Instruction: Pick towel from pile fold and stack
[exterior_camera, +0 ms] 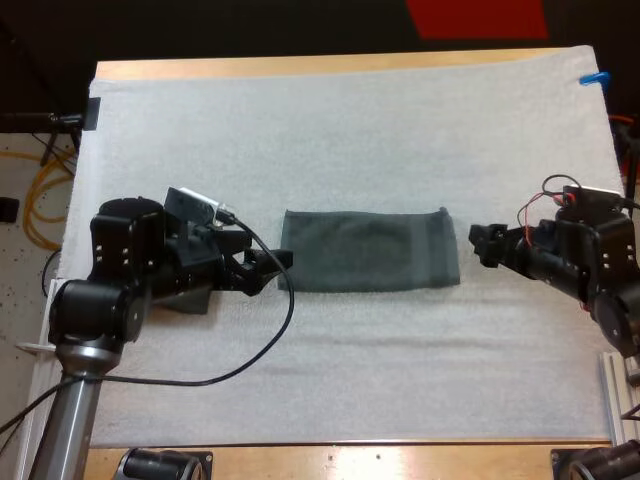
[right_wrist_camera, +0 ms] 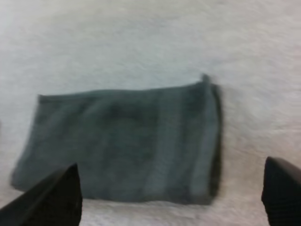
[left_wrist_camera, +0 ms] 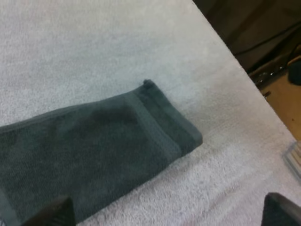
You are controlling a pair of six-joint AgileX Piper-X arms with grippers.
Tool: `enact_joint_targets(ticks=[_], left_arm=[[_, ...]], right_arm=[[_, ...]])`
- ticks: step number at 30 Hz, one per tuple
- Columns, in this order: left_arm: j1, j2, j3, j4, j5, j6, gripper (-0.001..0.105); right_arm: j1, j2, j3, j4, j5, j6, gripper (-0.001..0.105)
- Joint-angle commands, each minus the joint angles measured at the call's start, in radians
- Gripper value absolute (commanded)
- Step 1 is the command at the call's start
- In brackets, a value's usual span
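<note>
High view: a wooden desk (exterior_camera: pixel 300 66), its top covered almost edge to edge by a white mat (exterior_camera: pixel 350 140), with wood showing as narrow bands along the far and near sides. Beyond the far side lies dark space (exterior_camera: pixel 250 25) with a red strip (exterior_camera: pixel 478 18). Blue tape (exterior_camera: pixel 593 78) sits at the mat's far right corner. Left of the desk, a pale speckled floor (exterior_camera: pixel 18 260) carries loops of yellow cable (exterior_camera: pixel 45 190). Left wrist view: the mat's edge meets bare wood, darkness beyond. Lighting even, shadows soft
</note>
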Motion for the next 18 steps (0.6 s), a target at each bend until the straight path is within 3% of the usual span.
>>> enact_joint_targets(ticks=[1, 6, 13, 18], left_arm=[[0.001, -0.002, -0.007, 0.003, -0.01, 0.002, 0.075], [0.001, 0.001, 0.004, 0.004, -0.01, 0.002, 0.075], [0.001, 0.001, 0.009, 0.004, -0.041, 0.002, 0.075], [0.001, 0.001, 0.009, 0.004, -0.041, 0.002, 0.075]], right_arm=[[-0.006, 0.009, -0.007, 0.009, 0.021, -0.021, 0.075], [-0.044, 0.124, -0.009, -0.011, -0.009, -0.025, 0.075], [-0.22, 0.399, -0.015, -0.134, -0.311, -0.021, 0.075], [-0.263, 0.556, -0.015, -0.231, -0.472, -0.008, 0.075]])
